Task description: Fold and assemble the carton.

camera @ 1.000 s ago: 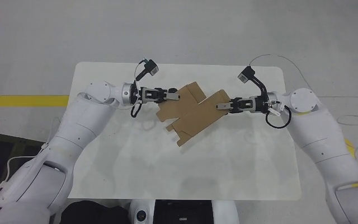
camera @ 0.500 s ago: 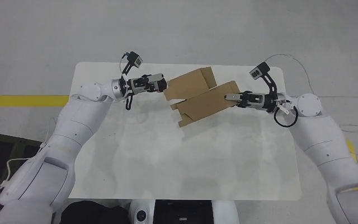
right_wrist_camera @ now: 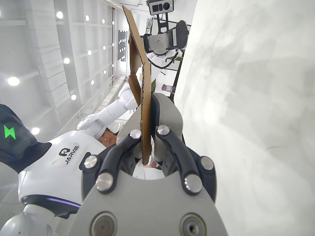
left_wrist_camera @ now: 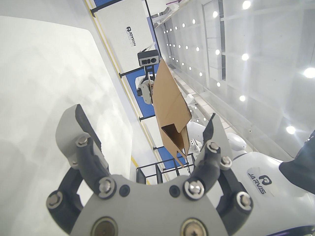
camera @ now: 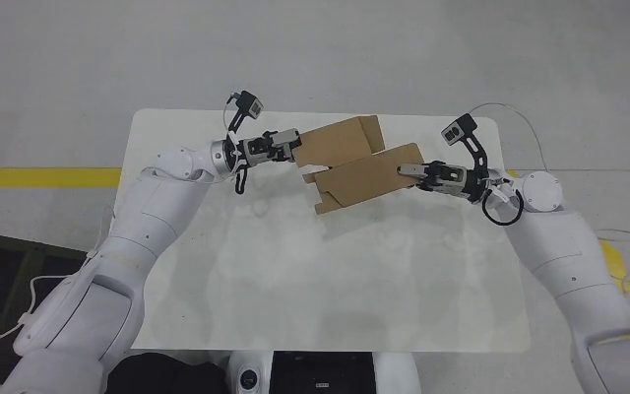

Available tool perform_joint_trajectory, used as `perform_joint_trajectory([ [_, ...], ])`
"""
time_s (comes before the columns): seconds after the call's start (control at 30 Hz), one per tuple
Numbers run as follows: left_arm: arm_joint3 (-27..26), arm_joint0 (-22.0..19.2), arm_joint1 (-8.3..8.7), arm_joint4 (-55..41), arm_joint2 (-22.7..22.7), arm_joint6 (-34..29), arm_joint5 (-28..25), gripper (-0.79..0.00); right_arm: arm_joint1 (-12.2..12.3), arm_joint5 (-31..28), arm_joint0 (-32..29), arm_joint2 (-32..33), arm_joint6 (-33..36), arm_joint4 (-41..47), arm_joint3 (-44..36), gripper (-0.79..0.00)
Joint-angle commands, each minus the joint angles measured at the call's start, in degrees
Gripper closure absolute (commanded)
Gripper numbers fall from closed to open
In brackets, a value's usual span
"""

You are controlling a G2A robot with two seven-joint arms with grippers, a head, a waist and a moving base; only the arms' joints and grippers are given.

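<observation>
Clamping the carton (camera: 364, 177), right fingers (right_wrist_camera: 169, 116) grip its edge; left fingers (left_wrist_camera: 76, 126) spread wide.

- The left arm (camera: 157, 212) is being held out forward, bent at the elbow, with its forearm being pointed inward toward the other arm.
- The left tool (camera: 293, 146) is being held with its fingers (left_wrist_camera: 83, 128) spread wide apart.
- The right arm (camera: 556, 236) is being held out forward in the same way, with its forearm being turned inward.
- The right tool (camera: 403, 170) is being held closed, its fingers (right_wrist_camera: 167, 114) being pressed on either side of an edge of the carton (camera: 354, 167).
- The two tools are being pointed at each other, well apart.
</observation>
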Motion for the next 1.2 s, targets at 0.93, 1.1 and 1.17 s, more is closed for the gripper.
perform_joint_trajectory([
  [0.93,-1.87,1.63,-1.47,5.38,-3.04,0.15,-0.15,0.0,-1.88,4.22,-1.14,1.14,-6.95,-8.21,-1.53,0.0],
  [1.1,-2.0,1.74,-1.54,5.84,-3.54,-0.04,0.05,0.0,-2.05,4.42,-1.13,1.74,-6.44,-8.55,-1.7,-0.551],
  [1.17,-1.94,1.67,-1.52,5.93,-3.85,-0.19,0.19,0.0,-2.09,4.41,-1.15,2.1,-6.06,-8.44,-1.75,-0.785],
])
